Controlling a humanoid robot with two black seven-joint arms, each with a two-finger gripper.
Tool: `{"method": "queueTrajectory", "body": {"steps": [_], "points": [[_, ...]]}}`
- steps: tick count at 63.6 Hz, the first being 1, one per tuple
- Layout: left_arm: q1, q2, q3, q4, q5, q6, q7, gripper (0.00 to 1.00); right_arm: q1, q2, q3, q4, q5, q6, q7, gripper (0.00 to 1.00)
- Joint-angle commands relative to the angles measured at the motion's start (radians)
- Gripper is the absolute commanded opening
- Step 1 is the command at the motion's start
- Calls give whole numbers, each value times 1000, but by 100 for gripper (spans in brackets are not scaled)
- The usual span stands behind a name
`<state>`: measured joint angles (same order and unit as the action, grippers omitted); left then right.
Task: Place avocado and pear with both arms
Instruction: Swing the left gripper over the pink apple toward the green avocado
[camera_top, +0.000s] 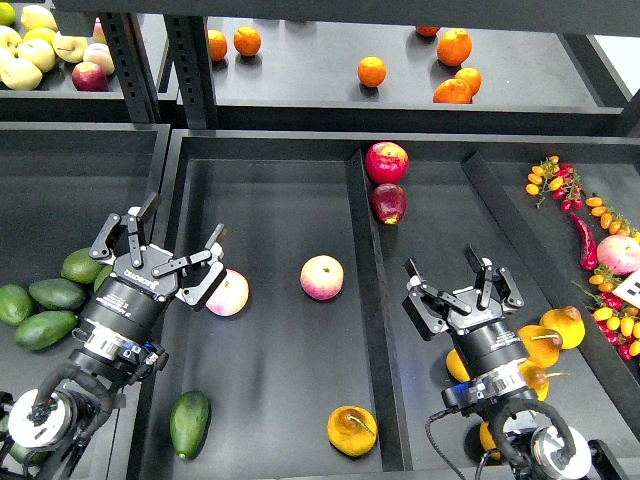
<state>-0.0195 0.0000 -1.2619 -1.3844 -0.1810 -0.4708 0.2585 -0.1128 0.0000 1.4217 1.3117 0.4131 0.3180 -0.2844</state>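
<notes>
A smooth, dark oval avocado and a round golden pear lie low in the frame's middle bin. Both tools, left and right, hover released above, tilted upward.

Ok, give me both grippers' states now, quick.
Left gripper: open, empty, hovering beside a pink-cream fruit.
Right gripper: open, empty, above the yellow pears.
</notes>
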Motion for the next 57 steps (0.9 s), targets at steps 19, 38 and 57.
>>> {"method": "queueTrajectory", "body": {"steps": [19, 38, 57], "points": [[-168, 205, 93, 38, 215, 7, 230, 99, 4, 0, 98, 0, 1, -1, 2, 100], [-405, 469, 340, 51, 221, 27, 230, 99, 32, 0, 152, 0, 4, -16, 2, 100], [-729, 574, 803, 65, 322, 26, 230, 99, 48, 0, 152, 0, 3, -16, 2, 100]]}}
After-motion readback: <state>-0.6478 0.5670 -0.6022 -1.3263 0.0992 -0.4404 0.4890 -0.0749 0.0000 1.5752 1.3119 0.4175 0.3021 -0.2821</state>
